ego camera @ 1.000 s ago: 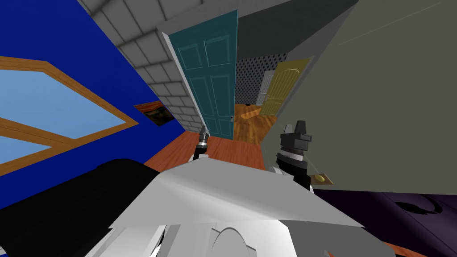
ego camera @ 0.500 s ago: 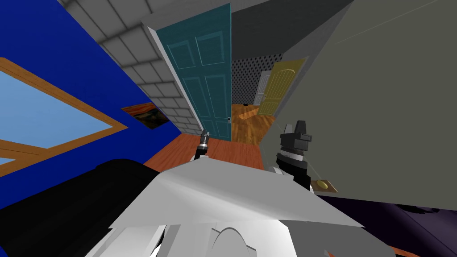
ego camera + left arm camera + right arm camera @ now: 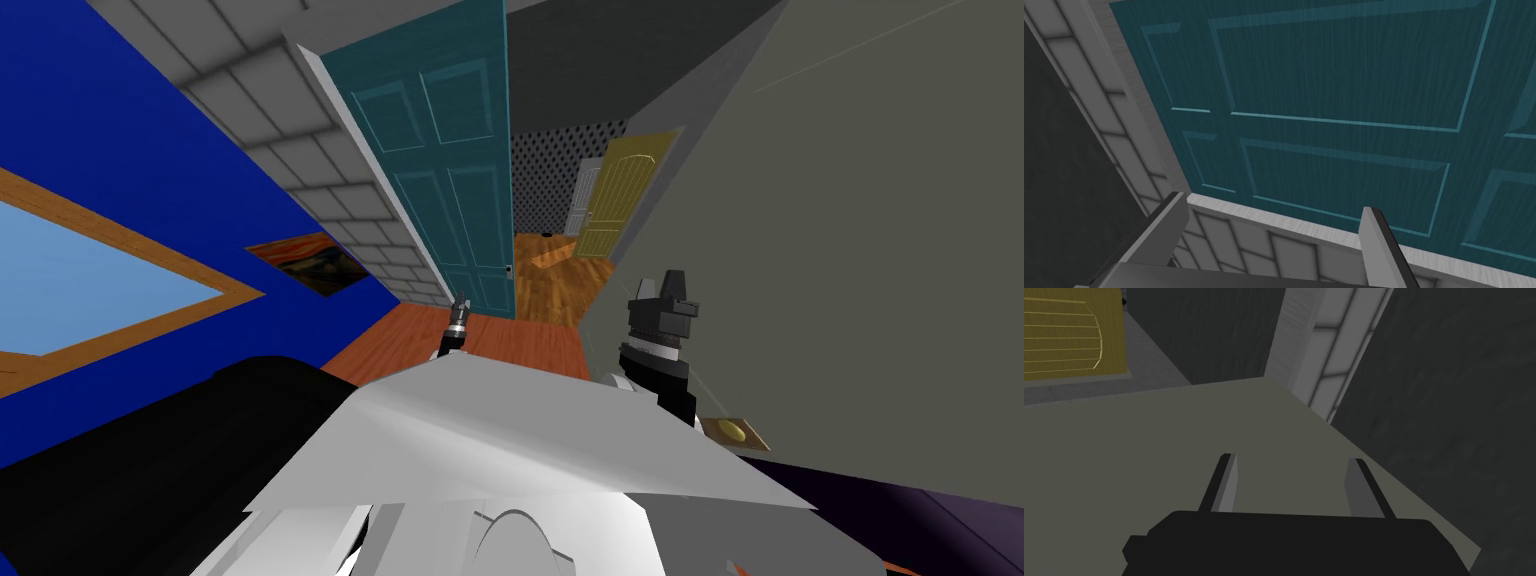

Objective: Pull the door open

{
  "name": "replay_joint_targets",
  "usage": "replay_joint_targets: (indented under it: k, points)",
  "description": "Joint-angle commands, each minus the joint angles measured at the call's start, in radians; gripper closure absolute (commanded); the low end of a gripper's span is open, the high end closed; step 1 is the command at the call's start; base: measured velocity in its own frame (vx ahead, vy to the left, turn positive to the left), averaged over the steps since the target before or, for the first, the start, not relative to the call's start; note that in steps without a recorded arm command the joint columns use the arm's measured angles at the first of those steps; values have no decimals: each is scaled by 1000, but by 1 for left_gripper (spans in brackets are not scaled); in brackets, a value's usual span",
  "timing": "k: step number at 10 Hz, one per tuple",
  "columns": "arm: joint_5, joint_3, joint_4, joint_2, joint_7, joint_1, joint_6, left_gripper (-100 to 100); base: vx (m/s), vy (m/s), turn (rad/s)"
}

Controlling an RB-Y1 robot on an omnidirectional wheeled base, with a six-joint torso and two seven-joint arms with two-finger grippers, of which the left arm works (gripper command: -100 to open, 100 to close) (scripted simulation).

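Note:
A teal panelled door (image 3: 450, 170) stands swung open ahead, with a small handle (image 3: 509, 268) low on its free edge. Close on my right is a large olive-grey door (image 3: 850, 250) with a brass knob (image 3: 735, 431) on a plate. My left gripper (image 3: 460, 305) points toward the teal door (image 3: 1344, 100) and its pale frame; it is open (image 3: 1274, 205) and holds nothing. My right gripper (image 3: 665, 285) is raised beside the olive-grey door (image 3: 1149, 453), also open (image 3: 1292, 460) and holding nothing, well above the knob.
A blue wall with a wood-framed window and a small picture (image 3: 305, 262) runs along the left, meeting a grey brick wall (image 3: 300, 140). Past the doorway the wooden floor (image 3: 540, 280) leads to a yellow door (image 3: 620, 195). A black bulk (image 3: 150, 450) lies low on the left.
I have turned: the teal door has slid left and up in the head view, the blue wall left and slightly down, the brass knob right and down. My right arm keeps its pose; the left has drawn back slightly.

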Motion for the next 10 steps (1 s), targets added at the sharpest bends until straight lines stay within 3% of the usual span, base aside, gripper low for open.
replay_joint_targets:
  k: [1,10]
  points:
    - [1,-2,30,2,7,1,-13,-100,110,-16,-55]
    - [8,-3,188,18,43,-21,-57,-100,104,-12,-56]
